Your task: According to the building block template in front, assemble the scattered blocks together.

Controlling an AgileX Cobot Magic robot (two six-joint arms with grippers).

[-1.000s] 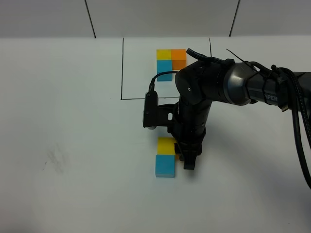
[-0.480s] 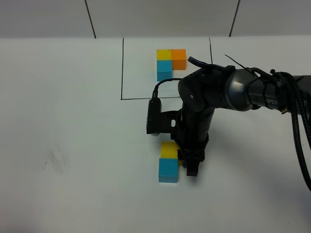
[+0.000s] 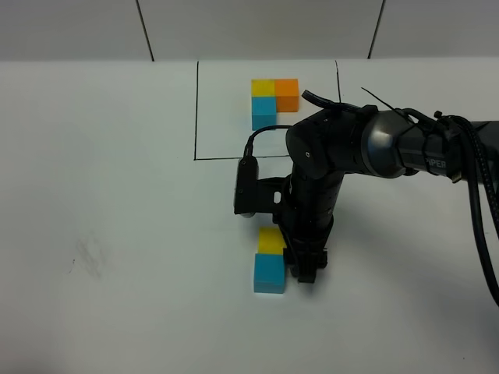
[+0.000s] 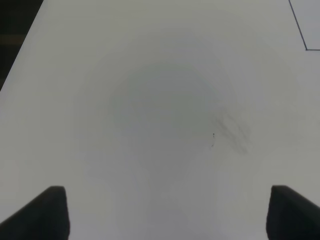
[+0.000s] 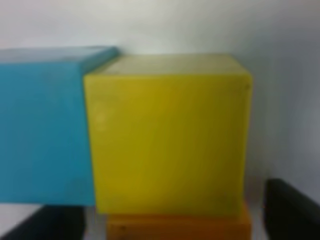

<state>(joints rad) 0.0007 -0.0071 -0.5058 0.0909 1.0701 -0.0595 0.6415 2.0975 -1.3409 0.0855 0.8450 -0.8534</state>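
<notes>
We seat the orange cube (image 5: 177, 226) against yellow cube (image 3: 271, 241) | right gripper (image 3: 306, 269) open around it, left gripper (image 4: 162, 212) spread empty | next: withdraw right arm.

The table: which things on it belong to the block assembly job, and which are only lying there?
Belong to the job:
- building block template in the black-line rectangle
- blue cube
- yellow cube
- orange cube, mostly hidden
- right end effector

Only there:
- dark smudge
- left end effector, over bare table
</notes>
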